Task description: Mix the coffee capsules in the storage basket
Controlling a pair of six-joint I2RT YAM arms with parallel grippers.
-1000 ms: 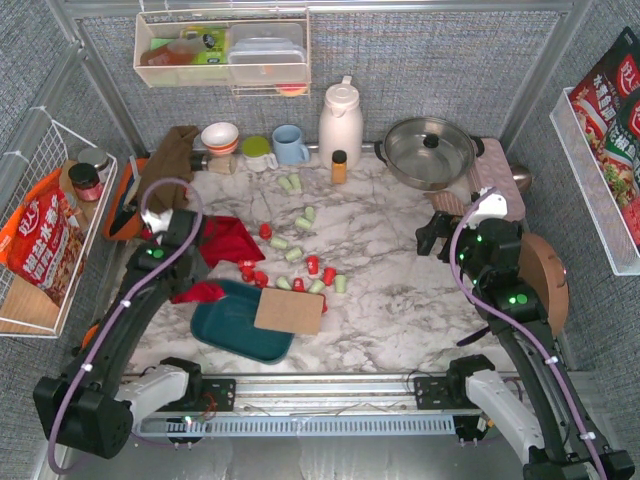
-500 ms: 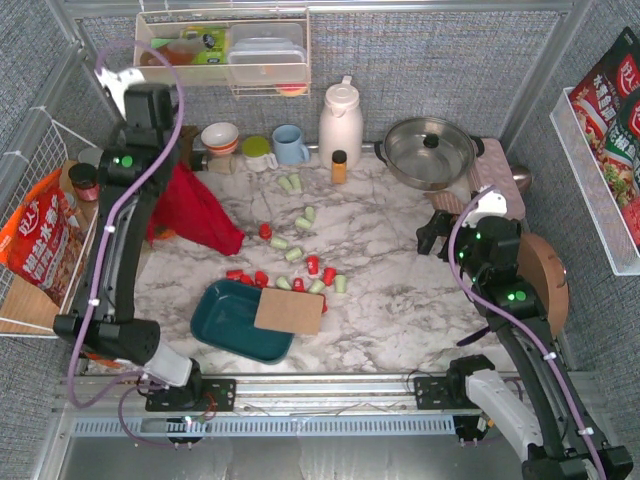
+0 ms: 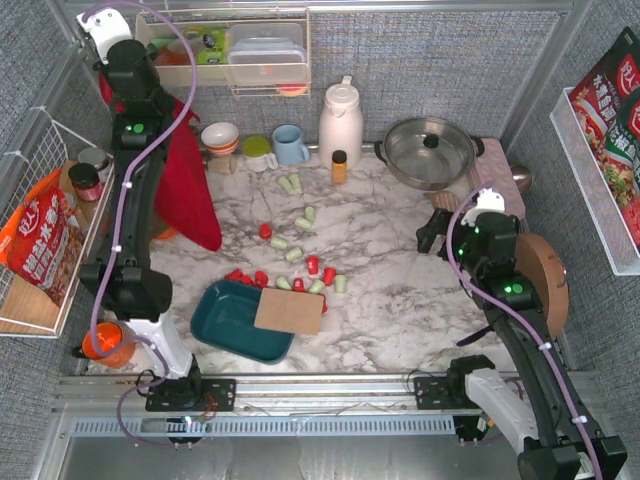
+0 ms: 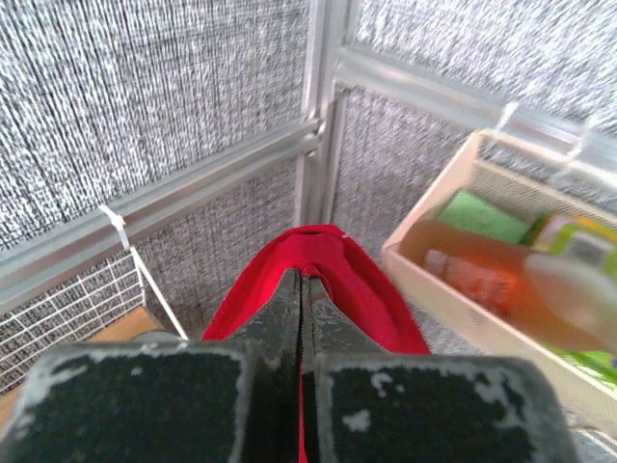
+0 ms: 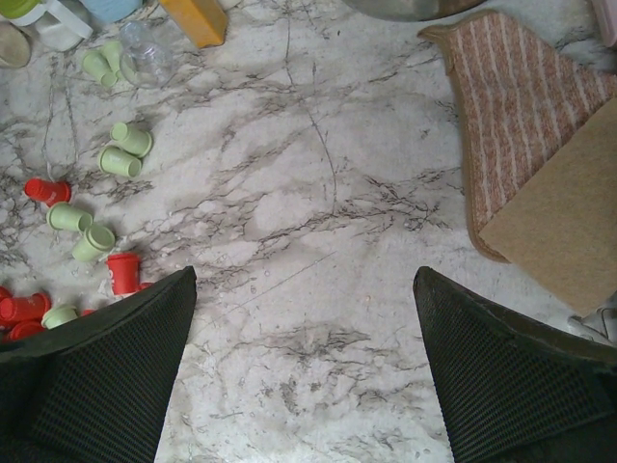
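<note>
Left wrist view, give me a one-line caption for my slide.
Left gripper shut on a red cloth, high by the enclosure's corner, beside a beige wall bin.

A brown card [image 3: 289, 311] covers the right end of the teal basket [image 3: 228, 318]. In the left wrist view, the bottle [image 4: 501, 285] in the wall bin [image 4: 463, 313] is blurred, perhaps juice.

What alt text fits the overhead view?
The left fingers hold a red cloth high at the back left. Red and green capsules lie scattered on the marble table near a teal basket; the right fingers are open.
</note>
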